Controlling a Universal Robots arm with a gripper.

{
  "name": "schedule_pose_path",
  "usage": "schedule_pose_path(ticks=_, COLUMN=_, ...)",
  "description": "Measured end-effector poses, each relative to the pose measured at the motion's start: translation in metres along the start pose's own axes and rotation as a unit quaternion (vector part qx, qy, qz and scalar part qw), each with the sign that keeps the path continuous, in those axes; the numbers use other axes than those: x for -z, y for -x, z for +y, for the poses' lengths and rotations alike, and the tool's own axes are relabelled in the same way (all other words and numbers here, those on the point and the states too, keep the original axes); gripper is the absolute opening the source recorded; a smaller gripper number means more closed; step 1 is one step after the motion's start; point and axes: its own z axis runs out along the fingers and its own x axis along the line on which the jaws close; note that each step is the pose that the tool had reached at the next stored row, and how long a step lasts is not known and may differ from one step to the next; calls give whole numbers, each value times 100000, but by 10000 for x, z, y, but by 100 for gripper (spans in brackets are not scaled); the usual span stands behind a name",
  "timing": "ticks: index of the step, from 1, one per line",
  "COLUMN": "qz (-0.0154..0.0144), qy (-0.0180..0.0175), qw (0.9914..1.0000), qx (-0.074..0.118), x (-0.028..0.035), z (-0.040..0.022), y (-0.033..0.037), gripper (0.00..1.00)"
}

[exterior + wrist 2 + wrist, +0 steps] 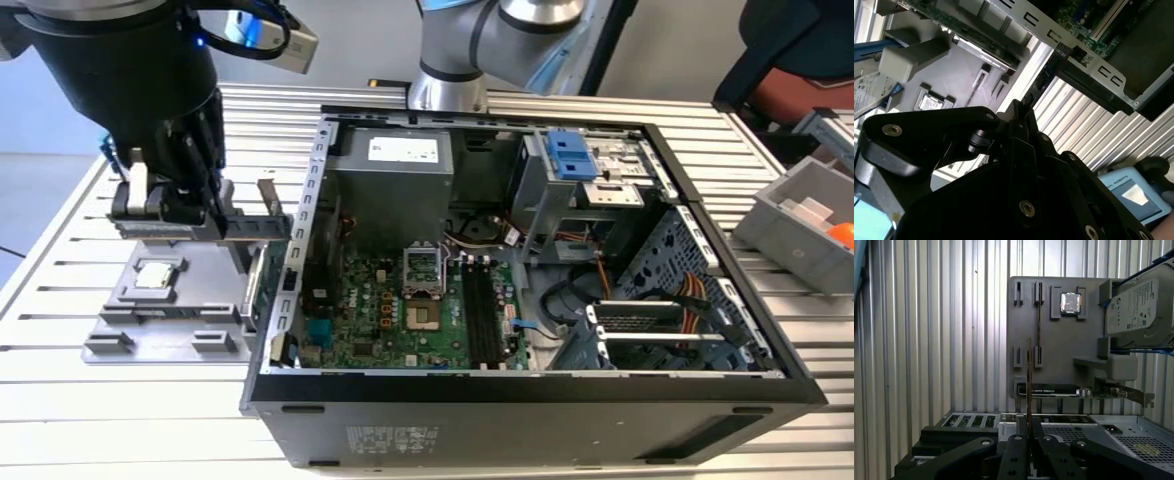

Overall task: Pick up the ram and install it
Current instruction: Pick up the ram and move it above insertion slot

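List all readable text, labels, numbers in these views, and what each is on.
Nothing can be quoted with confidence.
Power supply, white label: print too small to read.
Computer case, outer-wall sticker: too small.
Hard drive, label: lines of print, illegible.
Processor, lid markings: illegible.
Handheld screen unit: lettering partly hidden.
The ram in the pincer: seen edge-on, no print visible.

Print on the hard drive (1136, 307) label is unreadable.
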Motion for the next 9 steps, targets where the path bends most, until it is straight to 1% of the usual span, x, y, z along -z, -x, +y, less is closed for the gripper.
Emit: schedule_pose_path(ticks=9, qz=-5, qy=-5, qw=100000, qx=3, x=0, z=-122, y=1, gripper=0)
